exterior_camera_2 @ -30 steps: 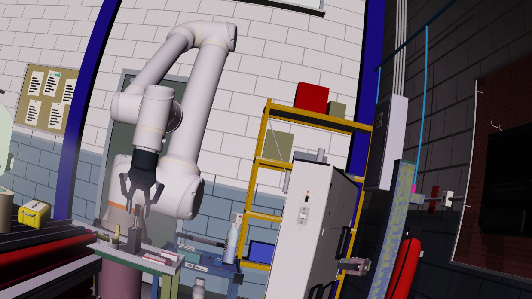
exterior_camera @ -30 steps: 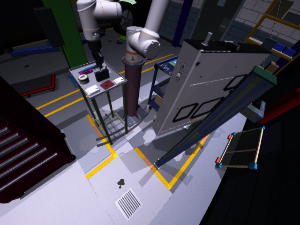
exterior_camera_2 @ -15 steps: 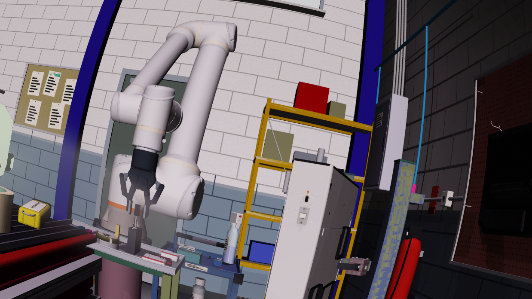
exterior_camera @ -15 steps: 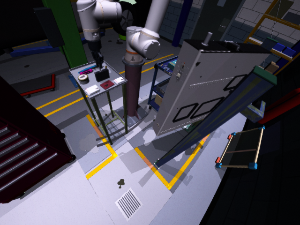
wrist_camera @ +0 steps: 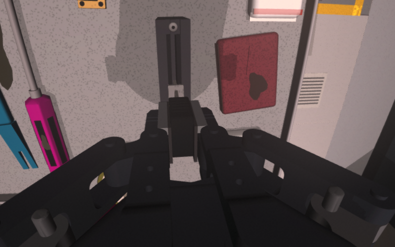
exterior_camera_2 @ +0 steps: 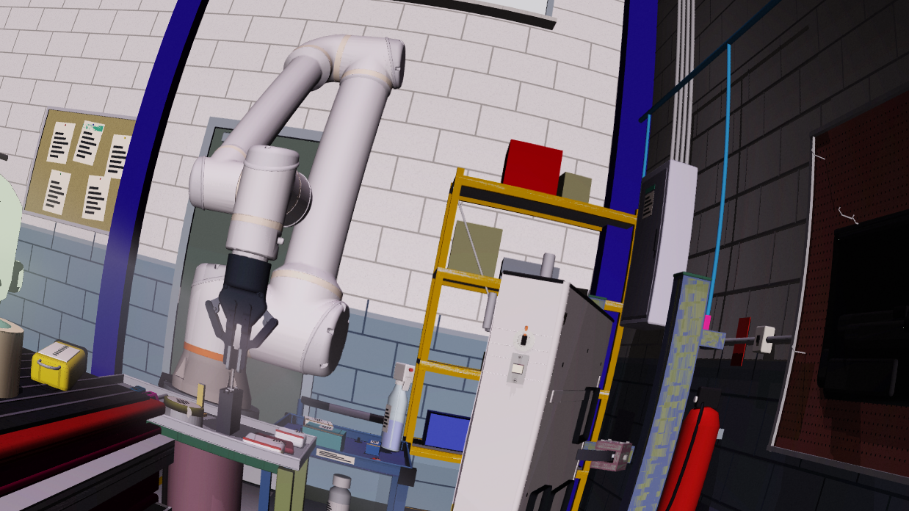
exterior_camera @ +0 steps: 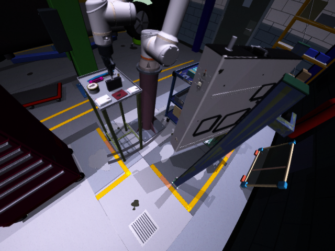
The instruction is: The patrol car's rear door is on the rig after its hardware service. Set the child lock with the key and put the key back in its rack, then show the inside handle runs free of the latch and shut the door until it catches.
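Note:
The key (wrist_camera: pixel 181 116) stands upright in its dark rack block (exterior_camera: pixel 113 83) (exterior_camera_2: pixel 230 410) on the small tool table, its black head up and its shaft down in the rack's slot. My gripper (exterior_camera: pixel 110 69) (exterior_camera_2: pixel 234 362) (wrist_camera: pixel 182 132) hangs straight above the rack with its two fingers closed on the key's head. The grey rear door (exterior_camera: pixel 230 94) (exterior_camera_2: pixel 540 381) stands swung open on the rig to the right, well away from the gripper. The child-lock and switch plate (exterior_camera_2: pixel 518 365) sit on its narrow edge.
The tool table (exterior_camera: pixel 109 87) also carries a red pad (wrist_camera: pixel 247 71), a pink-handled screwdriver (wrist_camera: pixel 43 128), a blue tool (wrist_camera: pixel 11 137), a tape roll (exterior_camera: pixel 92 87) and white boxes (exterior_camera: pixel 103 100). A blue cart (exterior_camera: pixel 180 89) stands between the arm's pedestal (exterior_camera: pixel 148 102) and the door.

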